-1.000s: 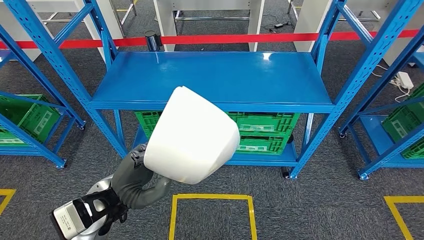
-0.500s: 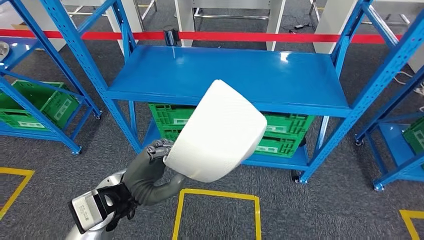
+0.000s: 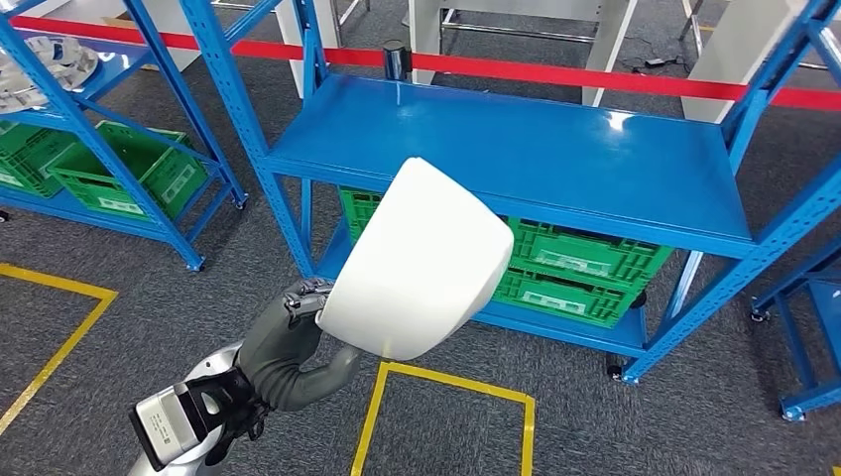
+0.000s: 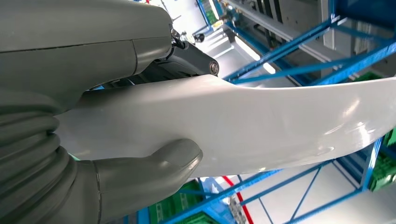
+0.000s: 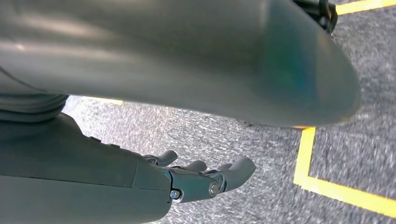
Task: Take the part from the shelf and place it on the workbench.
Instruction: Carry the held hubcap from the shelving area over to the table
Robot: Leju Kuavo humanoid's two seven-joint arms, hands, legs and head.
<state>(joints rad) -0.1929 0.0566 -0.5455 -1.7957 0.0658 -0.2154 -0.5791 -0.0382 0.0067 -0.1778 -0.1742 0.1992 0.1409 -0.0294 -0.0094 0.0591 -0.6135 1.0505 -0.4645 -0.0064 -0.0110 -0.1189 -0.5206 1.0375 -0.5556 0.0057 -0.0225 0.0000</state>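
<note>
Large white curved part (smooth, glossy shell), tilted, held aloft at one edge before the blue shelf.

Crates sit under the shelf, behind the part.

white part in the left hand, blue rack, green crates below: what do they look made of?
Curved white shell part, gripped by the left robot hand: looks like moulded plastic, smooth semi-gloss, with soft highlights in the left wrist view; painted metal can't be excluded.
Blue shelf rack: painted steel by the look, glossy, with perforated uprights.
Green ribbed crates: moulded plastic, matte, lattice walls.
</note>
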